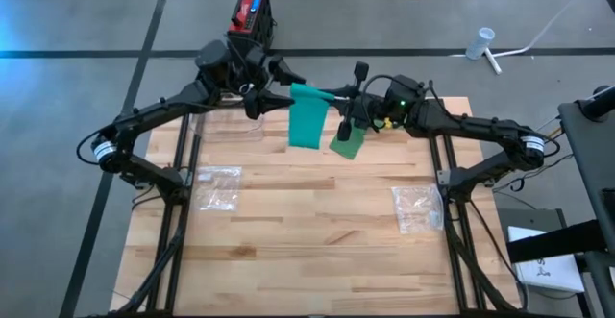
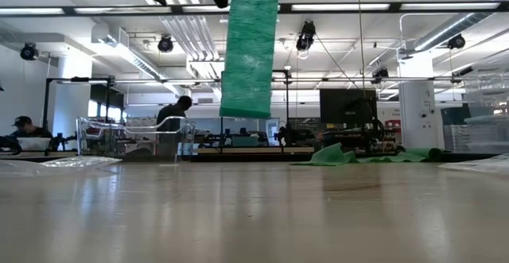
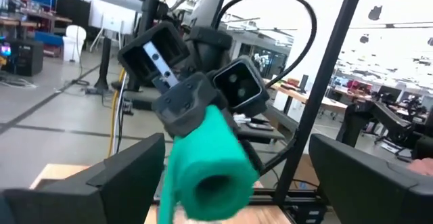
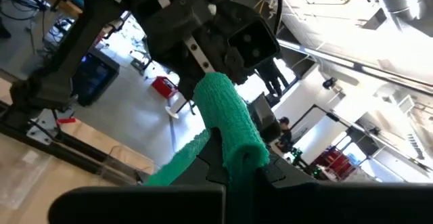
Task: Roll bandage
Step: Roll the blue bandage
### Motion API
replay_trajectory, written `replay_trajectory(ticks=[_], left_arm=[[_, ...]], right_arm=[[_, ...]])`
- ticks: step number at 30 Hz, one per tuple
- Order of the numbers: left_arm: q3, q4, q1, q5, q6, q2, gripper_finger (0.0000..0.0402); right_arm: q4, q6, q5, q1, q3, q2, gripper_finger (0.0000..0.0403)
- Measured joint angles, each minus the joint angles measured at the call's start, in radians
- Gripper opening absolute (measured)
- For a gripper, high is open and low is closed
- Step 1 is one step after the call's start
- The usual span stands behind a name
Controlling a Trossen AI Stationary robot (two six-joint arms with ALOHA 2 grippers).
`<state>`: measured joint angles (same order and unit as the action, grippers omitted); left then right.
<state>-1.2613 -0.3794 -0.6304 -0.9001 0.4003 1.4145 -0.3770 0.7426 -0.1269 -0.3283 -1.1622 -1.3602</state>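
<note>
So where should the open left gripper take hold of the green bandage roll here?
On the free end of the green bandage roll, coming end-on along its axis. The right gripper is shut on the opposite end, holding the roll level above the table, and the loose tail hangs from its underside. The left gripper is already open around that free end.

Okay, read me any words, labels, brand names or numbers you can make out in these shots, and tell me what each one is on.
None can be read.
Red and black case on the floor beyond the table: a pale mark on it, too small to read.
Papers at the right edge: print too small to read.
Green bandage, clear bags: no print visible.
</note>
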Motion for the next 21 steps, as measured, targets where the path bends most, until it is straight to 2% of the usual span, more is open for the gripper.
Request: replay_trajectory(ticks=[10,17,21], left_arm=[[-0.021,0.003,0.002,0.0,0.116,0.061,0.0348],[-0.021,-0.006,0.002,-0.004,0.171,0.077,0.0304],[-0.021,-0.004,0.002,-0.003,0.199,0.077,0.0267]], right_arm=[[0.001,0.061,0.026,-0.006,0.0,0.0,0.0004],[0.019,0.19,0.028,-0.006,0.008,0.0,0.0004],[0.021,0.227,0.072,-0.006,0.008,0.0,0.0004]])
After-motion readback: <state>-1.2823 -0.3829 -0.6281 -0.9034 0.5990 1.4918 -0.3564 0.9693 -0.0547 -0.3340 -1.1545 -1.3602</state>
